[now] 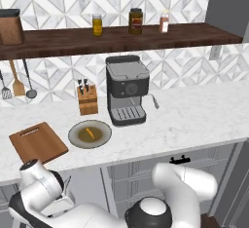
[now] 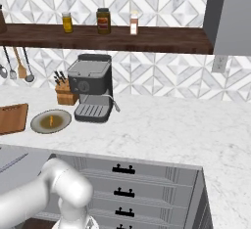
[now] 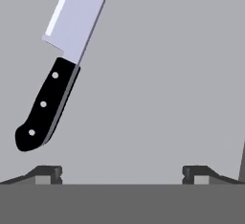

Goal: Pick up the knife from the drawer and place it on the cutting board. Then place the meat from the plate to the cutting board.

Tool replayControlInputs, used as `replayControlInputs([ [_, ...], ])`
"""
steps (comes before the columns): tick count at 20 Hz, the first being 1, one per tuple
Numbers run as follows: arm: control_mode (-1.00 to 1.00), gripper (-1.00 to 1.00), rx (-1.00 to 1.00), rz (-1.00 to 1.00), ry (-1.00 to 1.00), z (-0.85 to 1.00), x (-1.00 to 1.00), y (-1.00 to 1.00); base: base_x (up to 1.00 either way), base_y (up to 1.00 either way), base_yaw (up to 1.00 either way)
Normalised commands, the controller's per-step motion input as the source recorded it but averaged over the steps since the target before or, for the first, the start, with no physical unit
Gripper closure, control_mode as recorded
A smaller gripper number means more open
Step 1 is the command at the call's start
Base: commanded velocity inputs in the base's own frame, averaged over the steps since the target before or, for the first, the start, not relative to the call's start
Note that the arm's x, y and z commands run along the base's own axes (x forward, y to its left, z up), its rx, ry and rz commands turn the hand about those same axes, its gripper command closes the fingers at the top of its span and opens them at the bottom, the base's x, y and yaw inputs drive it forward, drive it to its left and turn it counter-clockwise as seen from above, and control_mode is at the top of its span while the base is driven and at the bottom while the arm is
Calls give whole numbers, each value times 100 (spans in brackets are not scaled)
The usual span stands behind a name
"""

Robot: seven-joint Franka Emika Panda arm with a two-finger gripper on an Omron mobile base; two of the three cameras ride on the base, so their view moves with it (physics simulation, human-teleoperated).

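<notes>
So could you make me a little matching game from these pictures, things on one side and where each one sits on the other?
Things:
1. knife
2. meat
3. cutting board
4. three jars

Places:
A. on the dark wooden shelf
B. on the round plate
C. flat on the grey drawer floor, just ahead of the open end effector
D. on the marble counter, beside the plate, with nothing on it

Pairs: 1-C, 2-B, 3-D, 4-A
</notes>
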Motion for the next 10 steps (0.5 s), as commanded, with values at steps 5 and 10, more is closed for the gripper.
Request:
replayControlInputs([
  [5, -100, -100, 0, -1, 0, -12, 8, 4, 0, 0, 0],
  [10, -100, -100, 0, 0, 0, -11, 1, 8, 0, 0, 0],
])
